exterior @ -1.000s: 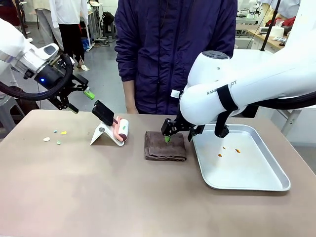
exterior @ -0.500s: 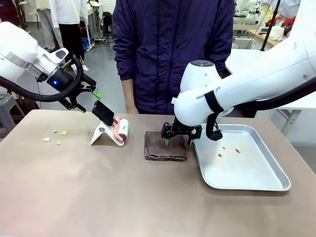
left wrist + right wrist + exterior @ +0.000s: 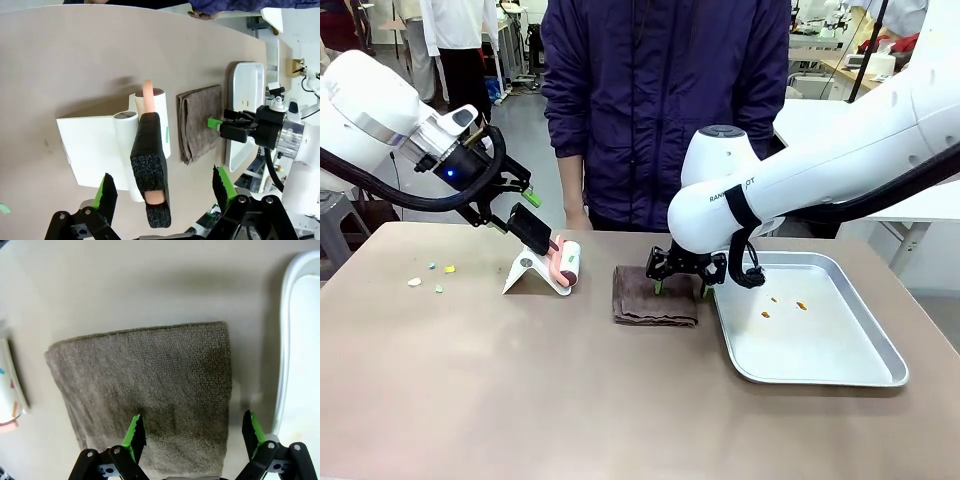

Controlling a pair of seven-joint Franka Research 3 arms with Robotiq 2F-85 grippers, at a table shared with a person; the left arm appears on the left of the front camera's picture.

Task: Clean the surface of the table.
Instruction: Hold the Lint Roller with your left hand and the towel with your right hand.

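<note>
The brownish table (image 3: pixel 520 390) holds a folded brown cloth (image 3: pixel 655 298) at its middle and a lint roller (image 3: pixel 566 263) with a black foam handle (image 3: pixel 530 229) on a white stand (image 3: pixel 525 272). Small coloured crumbs (image 3: pixel 432 274) lie at the left. My left gripper (image 3: pixel 510 212) hangs open just behind the handle. In the left wrist view the handle (image 3: pixel 150 165) sits between the spread fingers of the left gripper (image 3: pixel 164 192), untouched. My right gripper (image 3: pixel 680 285) hovers open just over the cloth's right half. Its wrist view shows the right gripper (image 3: pixel 194 432) straddling the cloth's right edge.
A shiny metal tray (image 3: pixel 865 375) with a few orange crumbs (image 3: pixel 782 306) stands right of the cloth, its rim (image 3: pixel 284 340) close to my right gripper. A person in a dark blue jacket (image 3: pixel 660 110) stands at the far edge. The near half of the table is bare.
My left gripper has come right and down toward the roller's black handle. My right arm has shifted left and settled lower over the cloth. Both grippers stayed open.
</note>
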